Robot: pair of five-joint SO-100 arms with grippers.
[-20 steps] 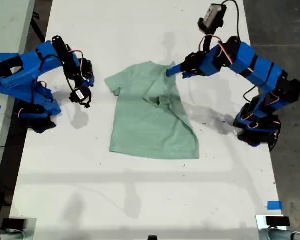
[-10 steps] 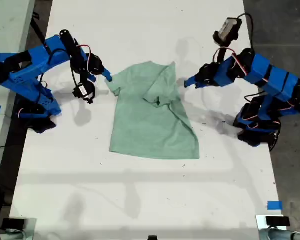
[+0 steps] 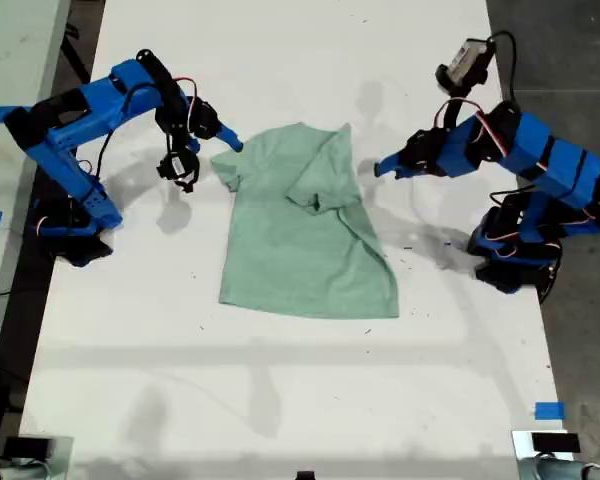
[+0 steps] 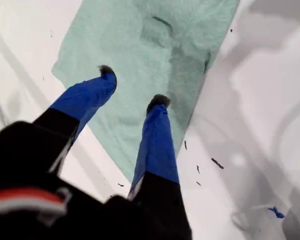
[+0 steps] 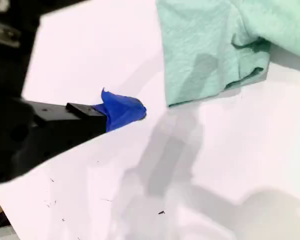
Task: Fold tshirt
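White table point(image 3: 300, 400) takes up most of the exterior view, and the tshirt point(image 3: 300, 250) lies on it around the middle, collar end toward the far edge. It's mostly flat. The side on the exterior view's right is flipped in over the body, leaving a slanted crease.

The arm on the exterior view's right reaches in low toward the shirt. My first gripper point(image 3: 380, 168) is at its tip, just off the folded edge and not touching cloth. Its wrist view shows the fingers point(image 4: 157, 102) spread apart with nothing between them.

The other arm arches in from the exterior view's left, and my second gripper point(image 3: 230, 147) is right by the sleeve on that side. Only one fingertip point(image 5: 122, 110) shows over bare table, so I can't tell if it's spread or closed.
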